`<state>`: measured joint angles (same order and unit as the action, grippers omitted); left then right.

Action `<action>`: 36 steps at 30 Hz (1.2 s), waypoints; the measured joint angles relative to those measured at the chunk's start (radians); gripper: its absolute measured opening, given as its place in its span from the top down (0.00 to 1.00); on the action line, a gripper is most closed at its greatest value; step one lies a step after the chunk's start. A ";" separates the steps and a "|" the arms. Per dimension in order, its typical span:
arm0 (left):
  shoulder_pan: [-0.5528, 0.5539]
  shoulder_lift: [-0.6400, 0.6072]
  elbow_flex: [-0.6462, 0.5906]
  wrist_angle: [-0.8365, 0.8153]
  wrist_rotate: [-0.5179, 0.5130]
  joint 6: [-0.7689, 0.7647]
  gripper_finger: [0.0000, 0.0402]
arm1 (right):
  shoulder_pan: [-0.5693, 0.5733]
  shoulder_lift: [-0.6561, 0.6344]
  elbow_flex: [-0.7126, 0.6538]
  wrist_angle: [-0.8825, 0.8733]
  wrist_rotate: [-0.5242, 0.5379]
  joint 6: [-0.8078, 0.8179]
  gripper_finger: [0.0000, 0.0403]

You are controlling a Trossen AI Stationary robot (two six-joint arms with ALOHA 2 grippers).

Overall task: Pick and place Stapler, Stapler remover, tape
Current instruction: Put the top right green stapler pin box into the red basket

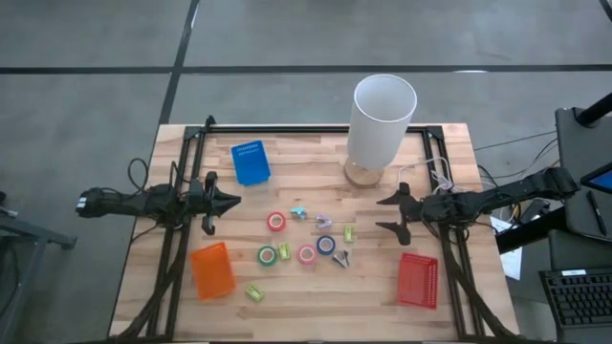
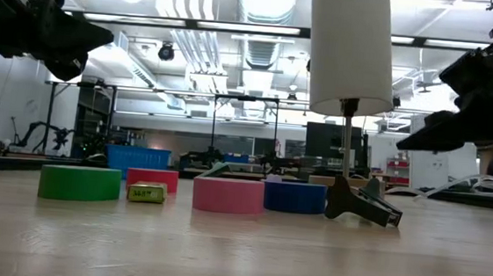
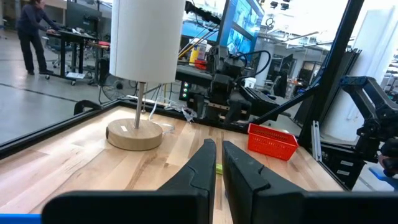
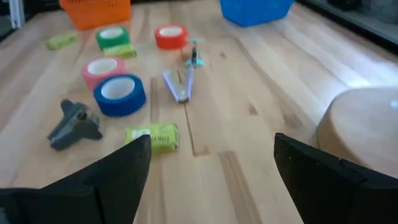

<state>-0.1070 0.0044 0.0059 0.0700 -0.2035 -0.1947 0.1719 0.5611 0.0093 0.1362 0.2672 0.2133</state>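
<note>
Table centre: 4 tape rolls, all lying flat, cores facing up. Red roll [image 1: 276,222] nearest the blue basket [image 1: 251,162]; green roll [image 1: 267,255], pink roll [image 1: 306,254] and blue roll [image 1: 326,245] in a loose row nearer the front edge.

Purple stapler [image 1: 323,224] lies between the red and blue rolls, long axis roughly across the table; which end is its nose I cannot tell. A small teal piece [image 1: 298,212] just beside it.

Grey staple remover [image 1: 340,258] sits just beside the blue roll, on its front side; in the low view its prongs rest on the wood.

3 yellow-green blocks: 1 [image 1: 284,251] between green and pink rolls, 1 [image 1: 350,232] toward the right arm, 1 [image 1: 254,292] near the orange basket [image 1: 212,270].

3 baskets: blue, orange, red [image 1: 418,280]. 1 white lamp [image 1: 381,122] at the back.

Left gripper [image 1: 232,202] hangs at the left side, jaws closed, holding nothing. Right gripper [image 1: 384,214] hangs right of the objects, jaws spread wide, empty.
</note>
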 joint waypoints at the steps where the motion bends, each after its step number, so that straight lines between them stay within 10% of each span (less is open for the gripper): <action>1: 0.000 0.000 0.000 0.000 0.000 0.000 0.92 | 0.000 0.006 0.000 -0.006 -0.002 0.004 0.19; 36: 0.000 0.000 0.000 -0.004 0.000 0.000 0.92 | 0.032 0.924 0.493 -0.020 -0.141 -0.108 0.12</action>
<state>-0.1066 0.0047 0.0059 0.0662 -0.2039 -0.1944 0.2041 1.4855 0.5020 0.1158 0.1261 0.1056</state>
